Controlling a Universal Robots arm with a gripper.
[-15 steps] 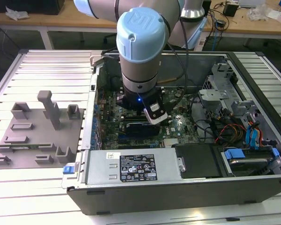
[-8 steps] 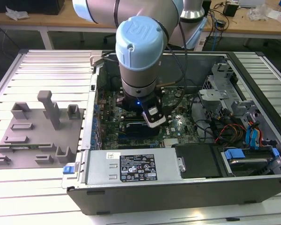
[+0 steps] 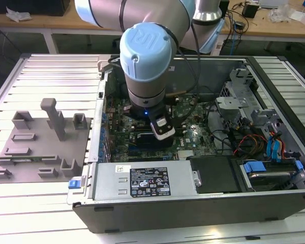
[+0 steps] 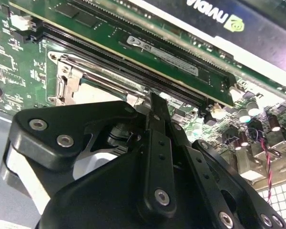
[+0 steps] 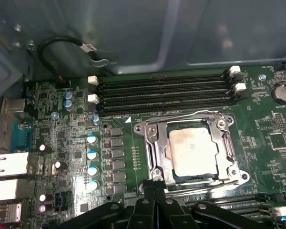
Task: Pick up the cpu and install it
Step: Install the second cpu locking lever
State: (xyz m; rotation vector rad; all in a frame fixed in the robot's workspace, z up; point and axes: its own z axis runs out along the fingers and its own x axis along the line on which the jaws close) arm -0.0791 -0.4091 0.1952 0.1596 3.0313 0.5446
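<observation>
First wrist view: the cpu [image 5: 193,153] lies flat inside the socket frame [image 5: 151,152] on the green motherboard [image 5: 62,143]. It is a small square chip with a silvery-white metal top, smudged with a faint brownish stain across the middle, and a thin pale rim shows along its edges. The metal frame surrounds it on all sides. Just beside the frame run the black memory slots [image 5: 164,93], with white clips at their ends. My claw [image 5: 152,193] sits close to the near edge of the frame, its black finger tips drawn together with nothing between them, so I read it as clenched and empty.

In the second wrist view, my claw [image 4: 155,109] points down at the board, one narrow black fingertip [image 4: 158,107] reaching almost to the frame [image 4: 66,81], where a pale patch of the cpu [image 4: 93,94] peeks out above my knuckles.

In the exterior view, my arm [image 3: 145,56] hangs over the open computer case [image 3: 193,198], wrist low above the motherboard [image 3: 193,132]. Grey plastic blocks [image 3: 40,142] stand well apart on the exterior view's left.
</observation>
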